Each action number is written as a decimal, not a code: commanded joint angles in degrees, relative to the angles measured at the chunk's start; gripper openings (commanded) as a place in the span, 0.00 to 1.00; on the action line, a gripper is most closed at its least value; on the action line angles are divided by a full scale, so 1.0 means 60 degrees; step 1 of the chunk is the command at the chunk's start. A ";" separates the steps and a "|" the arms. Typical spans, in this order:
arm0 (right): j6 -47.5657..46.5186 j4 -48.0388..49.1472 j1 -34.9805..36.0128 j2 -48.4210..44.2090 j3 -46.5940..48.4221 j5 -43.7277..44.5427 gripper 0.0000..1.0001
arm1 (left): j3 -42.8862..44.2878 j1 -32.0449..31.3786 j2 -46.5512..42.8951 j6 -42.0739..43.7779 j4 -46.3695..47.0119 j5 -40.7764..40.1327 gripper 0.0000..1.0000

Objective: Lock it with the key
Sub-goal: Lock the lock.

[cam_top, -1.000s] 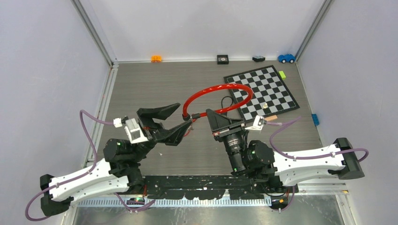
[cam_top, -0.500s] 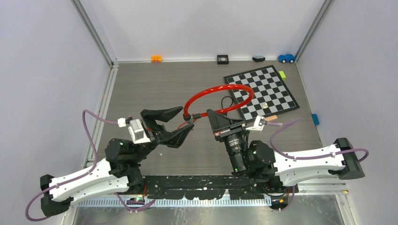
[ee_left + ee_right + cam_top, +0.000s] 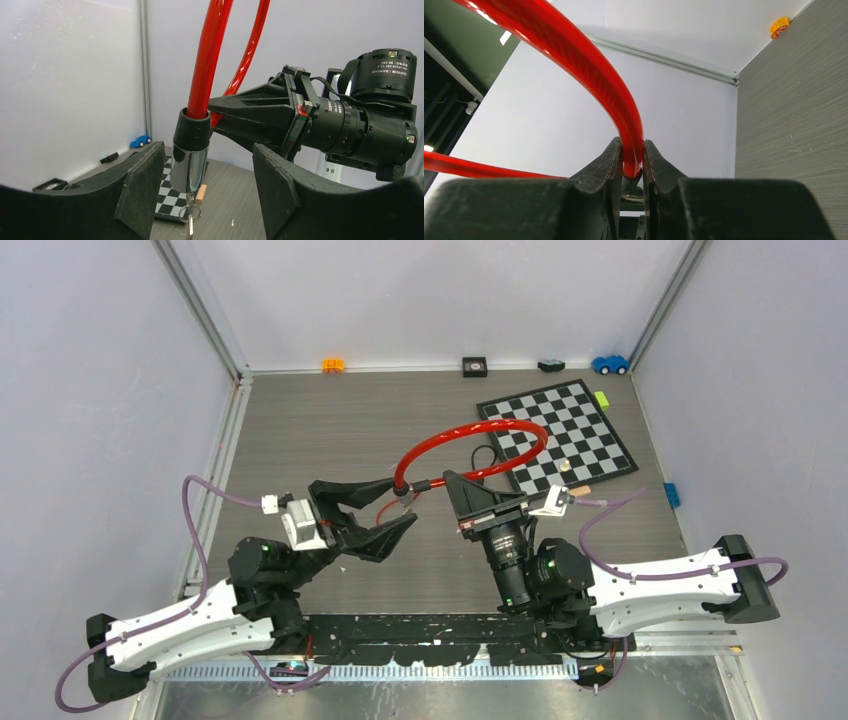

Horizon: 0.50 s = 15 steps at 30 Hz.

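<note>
A red cable lock (image 3: 470, 445) forms a loop held above the table. My right gripper (image 3: 452, 483) is shut on the red cable (image 3: 631, 150) near its black end. In the left wrist view the lock's chrome barrel (image 3: 189, 167) hangs below a black collar, with a small key (image 3: 190, 216) and key ring sticking out of its bottom. My left gripper (image 3: 385, 502) is open, its two fingers (image 3: 140, 185) spread wide either side of the barrel without touching it.
A black-and-white checkerboard (image 3: 560, 435) lies at the back right with a small wooden block (image 3: 578, 493) by its near edge. Small toys line the back wall: an orange piece (image 3: 333, 365), a black box (image 3: 474, 366), a blue car (image 3: 610, 364).
My left gripper has moved down a little and begun to close around the lock's barrel end. The red loop has shifted slightly right in my right gripper.
</note>
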 commanded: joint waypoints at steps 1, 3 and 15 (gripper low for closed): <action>0.0141 0.0557 -0.0011 -0.0166 0.0218 -0.0229 0.01 | -0.0023 -0.0038 -0.0045 0.0015 0.0064 -0.0068 0.65; 0.0143 0.0535 -0.0011 -0.0154 0.0242 -0.0309 0.01 | -0.0023 -0.0040 -0.0034 0.0031 0.0064 -0.0145 0.62; 0.0314 0.0222 -0.0014 -0.0109 0.0306 -0.0735 0.01 | 0.0096 -0.0031 0.0065 0.0224 -0.0096 -0.0218 0.26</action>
